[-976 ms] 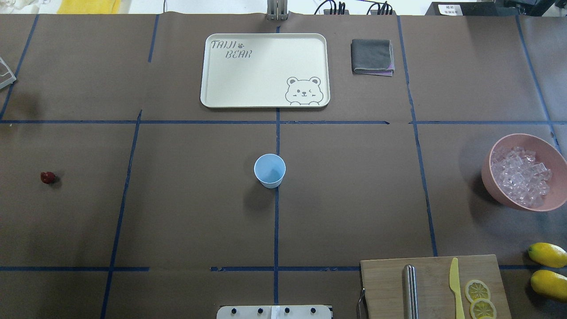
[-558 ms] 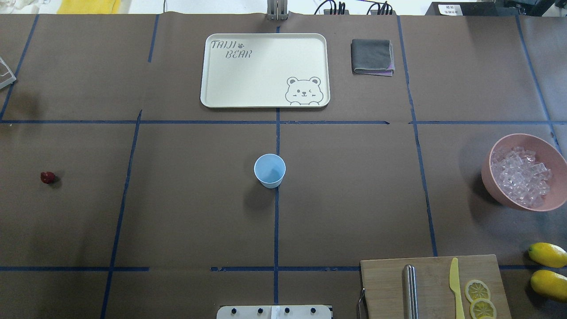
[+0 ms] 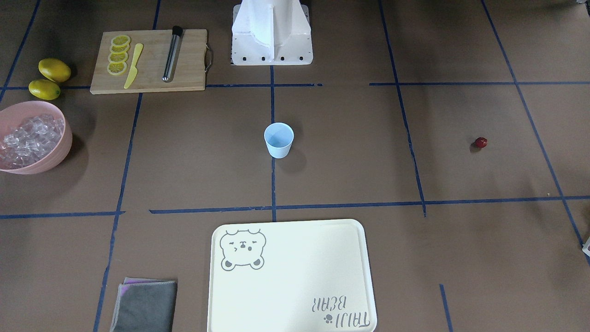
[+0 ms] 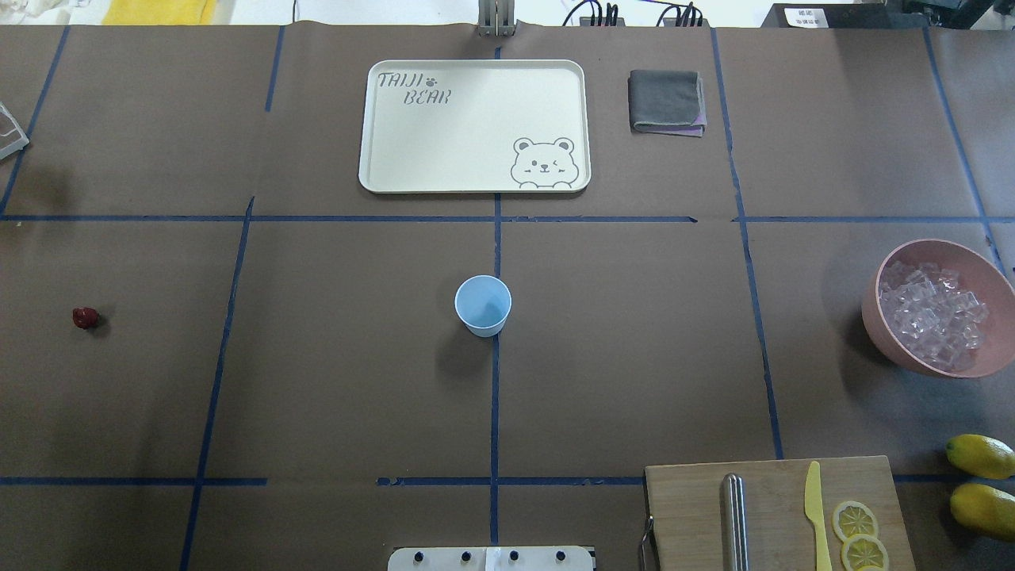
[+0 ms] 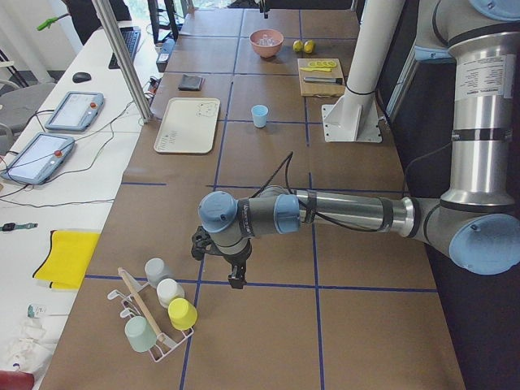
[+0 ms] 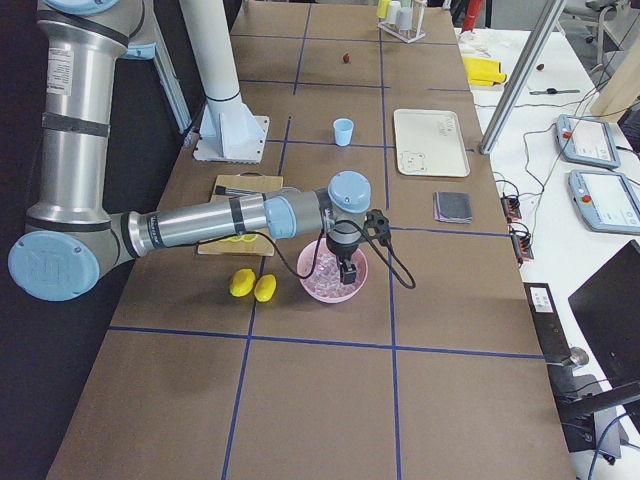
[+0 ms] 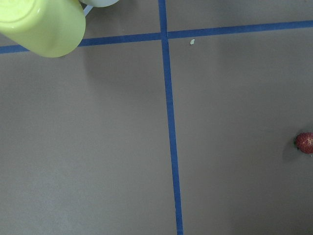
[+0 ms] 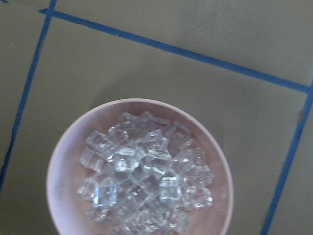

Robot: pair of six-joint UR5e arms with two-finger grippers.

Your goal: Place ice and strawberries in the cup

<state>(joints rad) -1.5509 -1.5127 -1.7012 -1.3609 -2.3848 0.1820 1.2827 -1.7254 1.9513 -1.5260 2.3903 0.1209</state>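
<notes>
Moved: nothing on the table since a second ago; pink bowl (image 4: 879,329) just looks more shaded.
cup (image 4: 483,305): upright mid-table, on the blue tape line (image 4: 494,396).
ice (image 4: 932,316): heaped in the pink bowl, right end, well apart from cup.
strawberry (image 4: 86,318): lying alone at the left end, well apart from cup.
left gripper (image 5: 236,279): low over the left end, near the upturned cups (image 5: 171,292); side view only, cannot tell jaw opening.
right gripper (image 6: 348,270): pointing down over the ice; jaw opening likewise unreadable.
far side: tray (image 4: 444,151), folded cloth (image 4: 666,101).
near right: cutting board (image 4: 690,507) with lemon slices (image 4: 855,520), yellow knife (image 4: 814,507), metal rod (image 4: 734,523); lemons (image 4: 981,456) beside it.
</notes>
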